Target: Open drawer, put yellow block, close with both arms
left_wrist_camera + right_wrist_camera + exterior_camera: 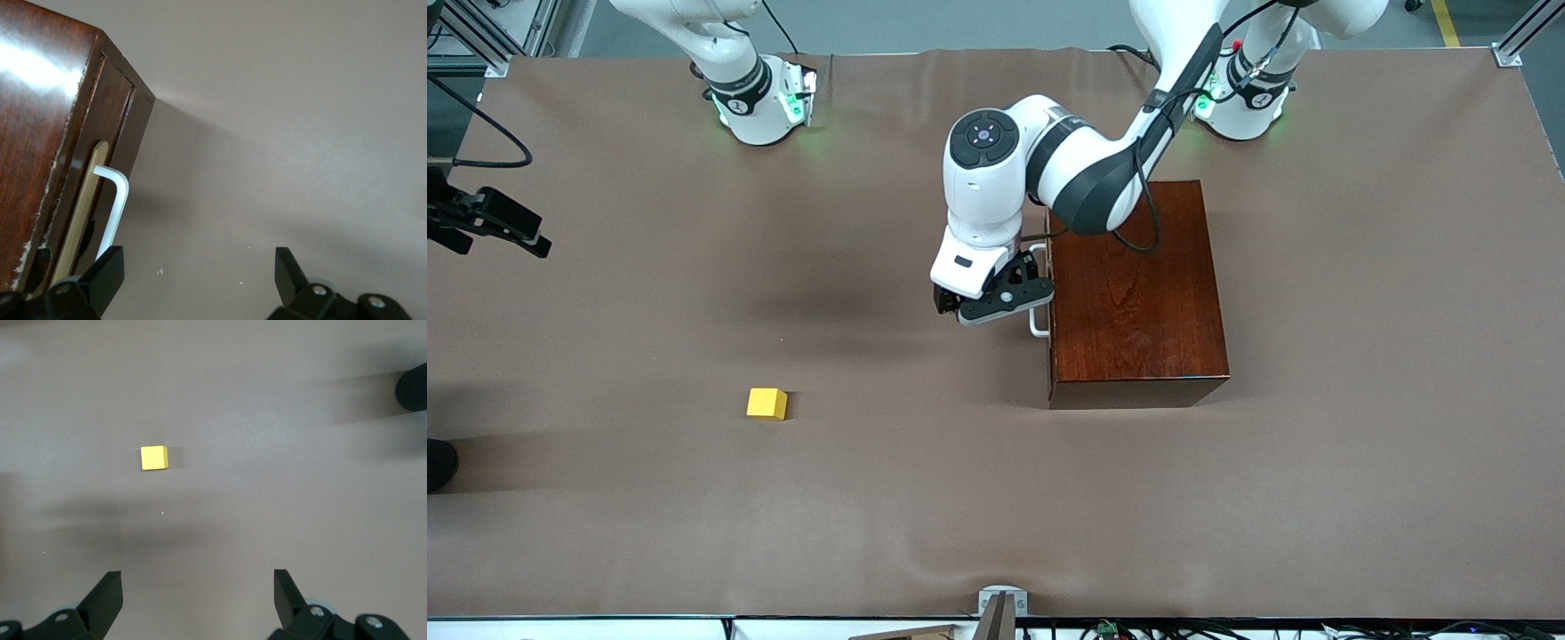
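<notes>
White bar handle [1039, 313] sits just beside your left gripper [1003, 300], fingers spread, holding nothing; drawer [100, 167] shut; right gripper [193, 600] open, empty, waits.

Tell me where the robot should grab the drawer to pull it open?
Probably by the white handle on the drawer front, coming from the right arm's end of the table. The bar stands off the wood, leaving room for fingers; the open left gripper is already beside it.

Front view: high, facing both arms. Left wrist view: close on drawer [100, 200]. Right wrist view: above block [154, 458]; both also in front view.
</notes>
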